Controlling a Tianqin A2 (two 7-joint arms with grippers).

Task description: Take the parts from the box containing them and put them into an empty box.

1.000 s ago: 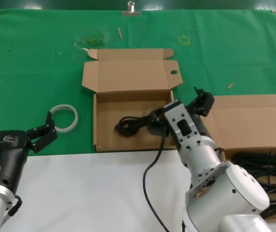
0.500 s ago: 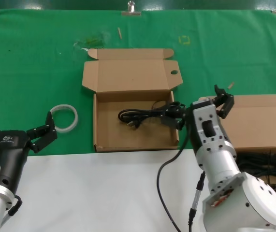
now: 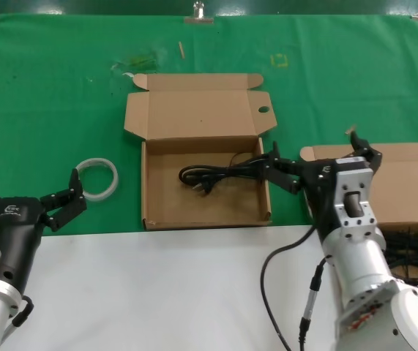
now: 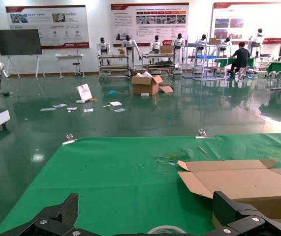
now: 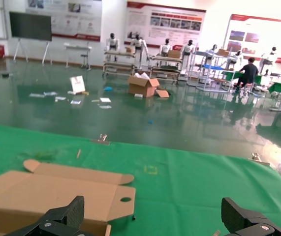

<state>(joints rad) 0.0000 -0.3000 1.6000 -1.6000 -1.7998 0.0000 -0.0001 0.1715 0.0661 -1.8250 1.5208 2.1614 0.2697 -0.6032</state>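
One cord (image 3: 223, 174) lay delivered in the holed box (image 3: 205, 191); the rest sat in the source box (image 3: 406, 241) on the tabletop; the right gripper (image 3: 318, 164), jaws released, hung between the boxes; the left gripper (image 3: 27, 196) idled open near the tape ring (image 3: 96, 178).

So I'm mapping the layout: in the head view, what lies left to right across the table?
Left gripper → white tape ring → box with the holed lid holding one cord bundle → right gripper → box of cords.
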